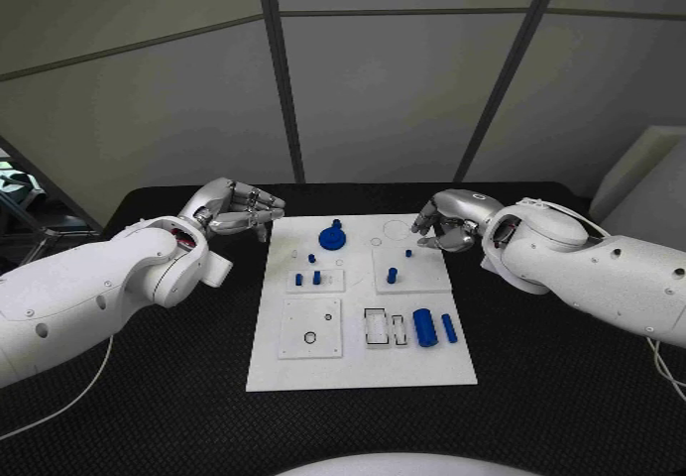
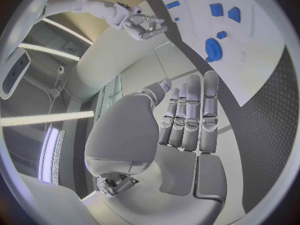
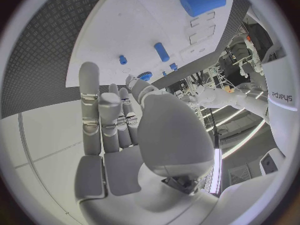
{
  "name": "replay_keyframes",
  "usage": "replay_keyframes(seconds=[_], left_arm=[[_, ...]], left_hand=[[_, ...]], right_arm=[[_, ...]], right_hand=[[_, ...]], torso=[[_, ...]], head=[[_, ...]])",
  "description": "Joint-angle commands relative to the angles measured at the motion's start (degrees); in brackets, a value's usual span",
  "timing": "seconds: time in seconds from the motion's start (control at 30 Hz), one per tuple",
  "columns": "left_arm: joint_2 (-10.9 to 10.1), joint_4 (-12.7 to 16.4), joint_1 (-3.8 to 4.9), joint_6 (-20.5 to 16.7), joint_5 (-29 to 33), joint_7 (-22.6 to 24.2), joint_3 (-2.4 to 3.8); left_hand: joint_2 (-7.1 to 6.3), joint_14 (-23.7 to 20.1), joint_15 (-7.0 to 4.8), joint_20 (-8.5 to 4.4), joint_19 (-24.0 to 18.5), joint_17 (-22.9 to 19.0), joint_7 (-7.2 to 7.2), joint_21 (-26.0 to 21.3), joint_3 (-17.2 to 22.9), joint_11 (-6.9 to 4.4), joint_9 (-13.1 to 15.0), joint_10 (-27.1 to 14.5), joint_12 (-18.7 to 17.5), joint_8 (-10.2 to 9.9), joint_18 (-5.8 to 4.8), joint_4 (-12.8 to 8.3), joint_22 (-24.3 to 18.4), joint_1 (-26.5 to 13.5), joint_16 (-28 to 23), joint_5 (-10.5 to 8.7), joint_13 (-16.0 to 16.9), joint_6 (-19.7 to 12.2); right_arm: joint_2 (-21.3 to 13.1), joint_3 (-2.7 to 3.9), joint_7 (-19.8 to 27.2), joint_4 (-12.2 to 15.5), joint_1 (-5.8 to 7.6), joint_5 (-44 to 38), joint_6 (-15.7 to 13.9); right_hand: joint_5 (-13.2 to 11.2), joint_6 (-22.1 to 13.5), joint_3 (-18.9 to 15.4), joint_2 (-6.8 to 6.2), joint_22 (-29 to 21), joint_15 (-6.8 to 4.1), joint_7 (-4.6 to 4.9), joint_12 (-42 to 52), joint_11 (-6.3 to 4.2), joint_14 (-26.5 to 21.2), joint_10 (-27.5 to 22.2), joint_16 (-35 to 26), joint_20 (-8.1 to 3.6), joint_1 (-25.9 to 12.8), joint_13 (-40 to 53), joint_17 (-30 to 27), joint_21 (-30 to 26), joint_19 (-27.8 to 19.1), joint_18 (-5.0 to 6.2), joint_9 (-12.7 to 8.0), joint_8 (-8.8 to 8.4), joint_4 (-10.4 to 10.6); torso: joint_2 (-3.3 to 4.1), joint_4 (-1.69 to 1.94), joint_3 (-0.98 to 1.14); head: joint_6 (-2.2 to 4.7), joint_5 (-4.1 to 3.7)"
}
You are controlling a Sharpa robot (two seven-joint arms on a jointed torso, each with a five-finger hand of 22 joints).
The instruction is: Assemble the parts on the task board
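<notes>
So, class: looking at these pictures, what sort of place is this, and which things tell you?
Probably a robotics lab or test cell. A white task board with small blue parts lies on a black table, grey partition panels stand behind it, and the left hand and right hand hover empty.

White arms, silver robot hand (image 2: 181, 120)

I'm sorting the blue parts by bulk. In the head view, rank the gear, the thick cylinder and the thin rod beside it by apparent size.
1. Gear, far end of the board.
2. Thick cylinder.
3. Thin rod.
Gear and cylinder look close; that order is unsure.
</notes>
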Motion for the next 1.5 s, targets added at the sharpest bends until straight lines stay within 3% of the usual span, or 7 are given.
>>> replay_keyframes(seconds=[0.03,0.13,0.3,0.47,1.07,1.3,1.5], left_arm=[[-0.7,1.8,-0.32,-4.7,14.2,5.2,0.05],[-1.0,2.7,-0.57,-5.3,15.8,5.8,0.05],[-1.3,3.6,-0.77,-5.6,16.9,6.8,0.05],[-1.4,4.0,-0.87,-5.4,18.1,7.4,0.05],[-1.2,3.7,-0.91,-4.3,18.6,7.4,0.05],[-1.0,3.6,-0.92,-3.8,18.6,6.7,0.05],[-0.9,3.5,-0.92,-3.4,18.6,6.3,0.05]], left_hand=[[-0.02,-0.2,0.03,0.11,0.1,-0.2,0.16,-0.4,-0.4,0.00,-0.1,0.4,-0.2,-0.2,1.27,-0.1,-0.3,-0.7,-0.3,0.27,-0.1,0.2],[0.04,-0.2,0.01,0.08,0.2,-0.4,0.25,-0.8,-0.4,0.02,-0.1,0.5,-0.2,-0.2,1.27,-0.3,-0.7,-0.4,-0.7,0.35,-0.2,0.2],[0.10,-0.2,0.07,0.07,0.3,-0.7,0.52,-1.2,-0.4,0.17,-0.2,0.4,-0.3,-0.3,1.24,-0.6,-1.1,0.0,-1.1,0.39,-0.3,0.0],[0.26,-0.3,0.11,0.08,0.3,-0.8,0.60,-1.4,-0.3,0.23,-0.2,0.4,-0.4,-0.4,1.23,-0.8,-1.3,0.2,-1.3,0.40,-0.3,0.0],[0.45,-0.6,0.30,0.18,0.2,-1.1,0.88,-1.9,-0.4,0.46,-0.2,0.1,-0.6,-0.6,1.17,-0.9,-1.7,0.3,-1.8,0.38,-0.5,-0.4],[0.59,-0.7,0.41,0.25,0.3,-1.2,1.11,-2.2,-0.5,0.64,-0.3,-0.2,-0.7,-0.7,1.16,-1.0,-1.9,0.4,-1.9,0.38,-0.6,-0.7],[0.72,-0.5,0.51,0.30,0.9,-1.2,1.30,-1.9,-0.6,0.78,-0.3,-0.5,-0.7,-0.8,1.16,-1.1,-1.9,0.5,-1.8,0.38,-0.7,-1.0]], right_arm=[[0.3,-0.19,-4.3,0.3,-0.13,-7.4,1.0],[0.7,-0.49,-4.4,0.3,-0.30,-7.8,1.9],[1.4,-2.03,-4.4,0.3,-0.43,-7.9,2.6],[2.5,-2.53,-4.5,-0.4,-0.50,-8.0,2.4],[5.0,-2.70,-4.3,-2.3,-0.54,-8.0,1.7],[5.4,-2.70,-5.2,-2.8,-0.54,-8.0,3.9],[5.6,-2.70,-5.9,-3.0,-0.54,-8.3,4.9]], right_hand=[[-0.4,-0.6,0.8,-0.74,1.6,0.39,0.06,-0.2,0.08,2.5,-0.7,1.6,0.26,0.0,0.0,1.2,1.6,-0.5,-0.75,0.0,-0.37,-0.1],[-0.5,-1.2,1.7,-1.10,4.2,0.54,0.32,0.1,0.29,2.4,-1.1,3.9,0.58,-0.1,0.1,3.0,4.1,-0.8,-0.87,0.0,-0.36,-0.1],[-0.4,-1.7,2.8,-1.29,7.7,0.86,0.82,0.3,0.64,2.3,-1.7,6.3,0.99,-0.2,0.0,4.8,7.2,-0.9,-1.13,0.0,-0.36,-0.3],[-0.3,-1.7,3.3,-1.41,9.1,0.92,0.94,0.5,0.73,2.2,-1.8,7.3,1.17,-0.3,0.0,5.5,8.6,-1.0,-1.19,0.1,-0.31,-0.4],[0.5,-1.1,5.4,-0.91,13.2,0.92,0.90,1.1,0.67,2.0,-1.5,9.6,1.40,0.1,0.0,7.0,12.4,-1.2,-1.46,0.2,-0.17,-1.1],[1.9,0.5,6.7,-0.48,19.7,0.55,0.31,2.1,0.10,2.2,0.3,11.4,1.27,0.3,0.3,8.5,17.5,0.2,-2.33,0.4,0.44,-1.8],[2.5,1.8,7.4,-0.08,21.2,0.21,-0.22,2.7,-0.43,2.2,1.5,12.2,1.01,0.5,0.5,8.8,19.0,0.2,-2.46,0.7,0.95,-2.5]], torso=[[-0.03,-0.06,-0.01],[0.03,0.09,-0.05],[0.01,-0.10,-0.05],[0.04,0.00,-0.02],[0.01,-0.03,-0.01],[-0.02,0.03,-0.04],[-0.07,-0.07,-0.02]], head=[[-0.05,0.13],[-0.24,0.10],[-0.64,0.31],[-0.92,0.26],[-1.25,0.65],[-1.29,0.67],[-1.30,0.69]])
